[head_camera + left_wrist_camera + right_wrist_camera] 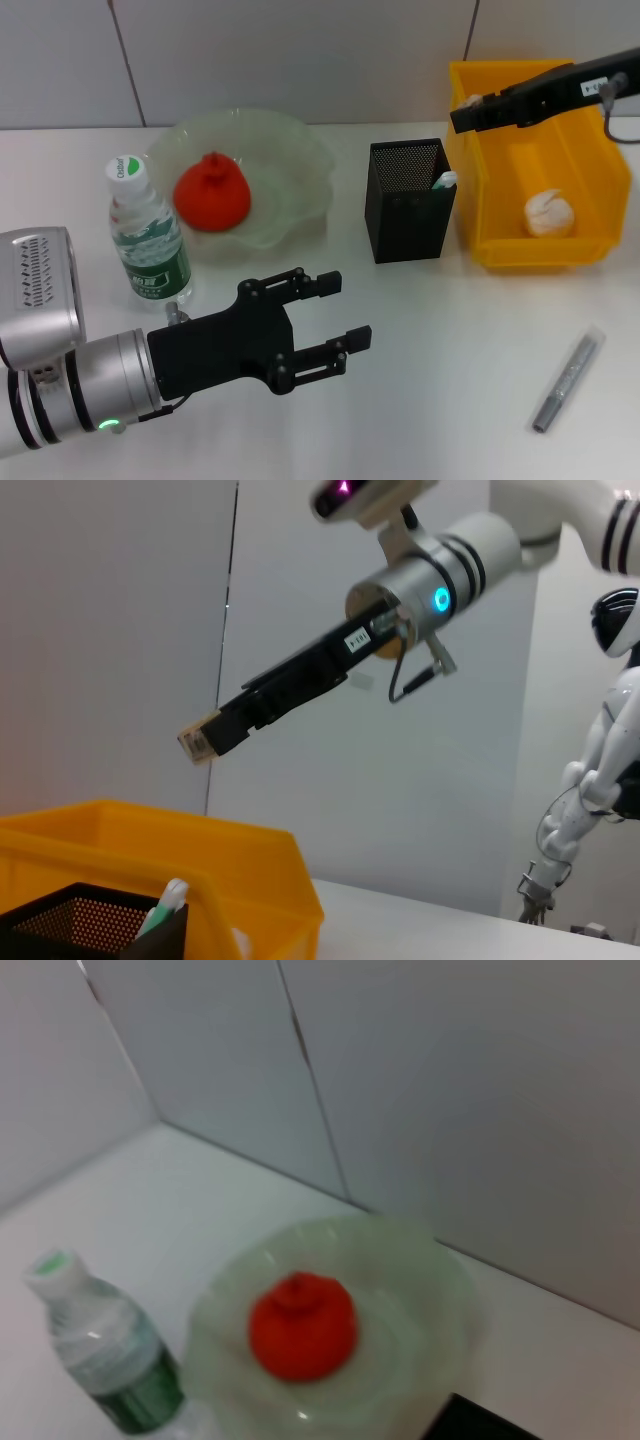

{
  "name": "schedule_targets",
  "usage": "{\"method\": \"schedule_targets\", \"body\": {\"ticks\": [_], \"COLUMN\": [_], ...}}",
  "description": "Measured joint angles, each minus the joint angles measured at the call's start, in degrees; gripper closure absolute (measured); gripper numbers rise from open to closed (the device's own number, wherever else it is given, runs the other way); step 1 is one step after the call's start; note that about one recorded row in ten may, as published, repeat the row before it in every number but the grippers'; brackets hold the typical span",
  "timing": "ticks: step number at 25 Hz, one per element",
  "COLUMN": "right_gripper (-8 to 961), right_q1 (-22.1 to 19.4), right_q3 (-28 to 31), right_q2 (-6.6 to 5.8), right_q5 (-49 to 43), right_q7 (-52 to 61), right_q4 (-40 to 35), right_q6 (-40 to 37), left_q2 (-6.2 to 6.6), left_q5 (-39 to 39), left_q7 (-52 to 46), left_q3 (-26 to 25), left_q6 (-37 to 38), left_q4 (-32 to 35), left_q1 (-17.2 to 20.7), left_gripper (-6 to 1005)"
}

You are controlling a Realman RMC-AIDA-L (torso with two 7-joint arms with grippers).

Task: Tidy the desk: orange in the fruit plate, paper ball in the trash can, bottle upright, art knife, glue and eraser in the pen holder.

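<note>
Worktop [450, 350]: white, smooth, matte; pale panelled wall behind its far edge.

Orange [211, 193]: red-orange rounded lump with a pointed top, lying in the fruit plate [300, 150], a translucent pale-green bowl with ruffled rim, toward the far left of the worktop. Judged done.

Bottle [146, 238]: small clear plastic, green label, white-and-green cap; upright, just beside the plate's near-left rim. Judged done.

Pen holder [406, 200]: black square mesh cup, mid-worktop near the far edge; a white-and-green item, likely the glue, stands inside.

Trash can [590, 170]: bright-yellow rectangular plastic bin at the far right, just beside the holder. Paper ball [549, 213]: white, crumpled, lying inside. Judged done.

Art knife [567, 381]: slim grey stick, flat near the worktop's near-right corner, well apart from the holder; not yet stowed.

Eraser [198, 740]: small beige block, pinched in the closed jaws of the right gripper [205, 738], held above the bin's far-left corner beside the holder, presumably for putting in the holder.

Left gripper [335, 310]: black, jaws spread wide and empty, hovering over the near-left worktop; apparently idle.
</note>
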Motion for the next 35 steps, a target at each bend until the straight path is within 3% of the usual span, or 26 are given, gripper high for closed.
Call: {"method": "schedule_targets", "body": {"ticks": [4,9,24,34,35], "right_gripper": [538,538,539,539,474], "right_q1": [5.1,7.9,8.9,8.8,8.6], "right_q3": [-1.2,-5.5,-17.0,-17.6,-17.6], "right_q2": [-0.08,0.42,2.55,3.03,3.17], "right_q5": [-7.6,-11.5,-13.2,-13.4,-13.4], "right_q7": [3.0,4.9,5.4,5.4,5.4], "right_q4": [0.6,2.1,8.8,8.7,8.5], "right_q6": [0.3,2.0,14.9,15.8,15.9], "left_q2": [-0.08,-0.07,-0.06,0.05,0.05], "left_q5": [0.0,-0.1,-0.3,-0.2,-0.2], "left_q7": [-0.3,-1.4,-2.5,-3.2,-3.2], "left_q3": [-0.2,-0.2,-0.2,-0.2,-0.2], "left_q6": [-0.7,-0.9,-1.9,-2.2,-2.2], "left_q4": [0.2,0.2,0.1,0.4,0.4], "left_q1": [0.3,0.2,0.1,0.6,0.6], "left_gripper": [303,304,304,304,305]}}
